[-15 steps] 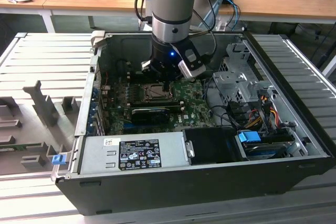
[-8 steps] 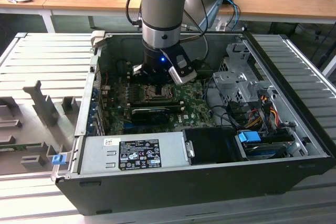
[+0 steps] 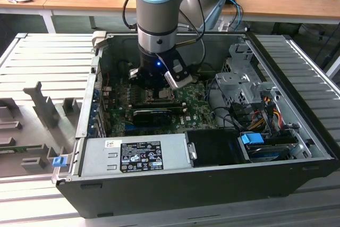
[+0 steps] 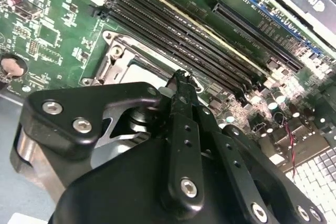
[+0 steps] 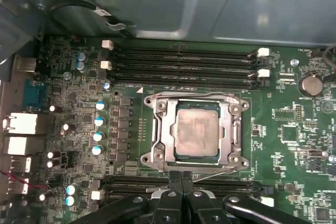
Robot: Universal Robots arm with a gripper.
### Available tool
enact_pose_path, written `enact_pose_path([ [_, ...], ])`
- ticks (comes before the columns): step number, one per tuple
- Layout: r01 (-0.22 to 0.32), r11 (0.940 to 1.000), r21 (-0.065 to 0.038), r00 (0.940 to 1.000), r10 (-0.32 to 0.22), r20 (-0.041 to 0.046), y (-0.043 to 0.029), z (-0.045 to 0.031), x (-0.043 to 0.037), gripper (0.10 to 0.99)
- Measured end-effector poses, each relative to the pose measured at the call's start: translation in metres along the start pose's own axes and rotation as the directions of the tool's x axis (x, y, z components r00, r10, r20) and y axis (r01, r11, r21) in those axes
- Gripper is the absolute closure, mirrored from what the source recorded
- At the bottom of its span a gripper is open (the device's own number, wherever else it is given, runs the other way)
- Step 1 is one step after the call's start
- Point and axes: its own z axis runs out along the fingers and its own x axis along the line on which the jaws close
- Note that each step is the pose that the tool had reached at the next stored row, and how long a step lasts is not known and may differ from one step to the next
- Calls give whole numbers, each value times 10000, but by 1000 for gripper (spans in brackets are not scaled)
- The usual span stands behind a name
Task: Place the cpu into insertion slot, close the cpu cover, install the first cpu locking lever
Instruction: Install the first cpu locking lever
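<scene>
In the exterior view the arm reaches down into an open computer case (image 3: 297,147) that lies on a slatted grey counter (image 3: 48,62), and the pincer (image 3: 154,86) hangs low over the green motherboard (image 3: 196,111), just above the processor area.

In the first wrist view the cpu (image 5: 196,131) sits flat in the insertion slot (image 5: 234,158), its pale metallic face turned up. The cpu cover (image 5: 164,129) lies down around it, a silver frame whose cut-out shows the chip. A thin wire lever (image 5: 210,174) runs along the edge of the socket nearest the pincer; it seems to lie low against the frame, though its end is hard to make out.

The pincer's black fingers (image 5: 177,182) are pressed together, nothing between them, and their tips sit right at that same edge of the socket. In the second wrist view the closed tip (image 4: 181,80) points at the socket's metal frame (image 4: 113,51), beside the long black memory slots (image 4: 173,30).
</scene>
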Motion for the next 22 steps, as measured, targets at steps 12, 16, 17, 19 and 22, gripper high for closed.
enact_pose_path([
  [12,-2,9992,-390,10000,3,17,-98,166,127,980],
  [16,-6,9978,-658,10000,8,29,-130,188,151,980],
  [17,-7,9974,-722,10000,9,32,-144,190,158,980],
  [19,-10,9951,-990,10000,14,44,-215,206,199,980],
  [22,-14,9935,-1140,10000,19,51,-241,231,220,980],
])
